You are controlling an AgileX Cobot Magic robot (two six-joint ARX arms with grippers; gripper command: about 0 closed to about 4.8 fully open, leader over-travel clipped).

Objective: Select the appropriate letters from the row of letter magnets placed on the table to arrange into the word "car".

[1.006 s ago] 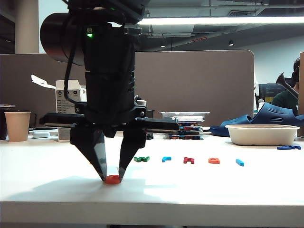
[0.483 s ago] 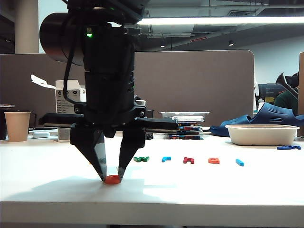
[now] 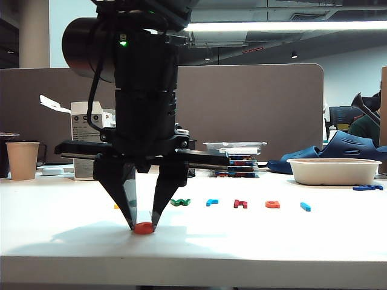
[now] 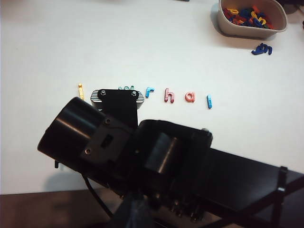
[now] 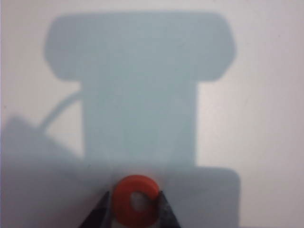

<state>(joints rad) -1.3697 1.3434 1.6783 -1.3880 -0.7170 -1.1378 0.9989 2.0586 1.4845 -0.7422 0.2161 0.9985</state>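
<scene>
Right gripper: the right gripper (image 3: 143, 225) points straight down near the front edge of the table (image 3: 254, 241), on the left side of the exterior view, so its fingertips reach the surface.
Grip: its two fingers are drawn in narrow and press on either side of the orange "c" (image 5: 135, 199), which lies flat between them; the "c" (image 3: 143, 228) sits on the table, not lifted.
Why there: the "c" lies in front of the row and apart from it, likely because that open strip is where the word gets spelled out, starting with its first letter.
Row of letters: behind it, still in line, are a yellow letter (image 4: 80, 90), a green letter (image 3: 180, 202), the light blue "r" (image 4: 149, 91), a dark red letter (image 4: 169, 95), the orange "a" (image 4: 190, 97) and a light blue bar (image 4: 209, 101).
Still to fetch: the "r" and the "a" stay in the row with the dark red letter between them, so each needs its own pick.
Left gripper: closed, its fingertips dark and blurred at the bottom of its own wrist view; its wrist camera looks down over the other arm and the row.
Other things: a white bowl (image 4: 223, 19) of spare letters and a dark blue piece (image 4: 261, 48) sit well off to the side, out of the working strip.
Step, as judged: the "c" is either being set down or gripped for a small shift; the pinch alone cannot tell which.
</scene>
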